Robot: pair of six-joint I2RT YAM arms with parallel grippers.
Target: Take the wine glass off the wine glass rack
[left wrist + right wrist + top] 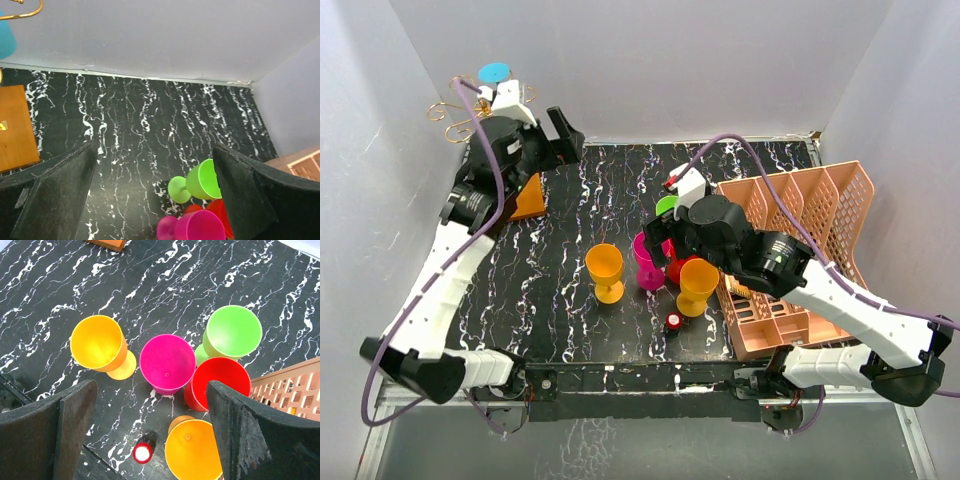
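Wine glass (494, 72) (cyan) hangs on the rack (455, 112) at the far-left table (570, 200) corner, up-left of the nearer left hand (155, 200), whose fingers are apart; right hand (155, 410), also apart, is far off.

1. Top view: I'm not picking up any readable text, number or brand. A small green spot (775, 262) is showing on the left arm, but it's too small to read.
2. Left wrist view: I'm seeing a tiny yellow mark (3, 126) on the orange-brown base of the wine glass rack (15, 127). It's cut off by the frame edge and not legible.
3. Right wrist view: I'm finding nothing readable.
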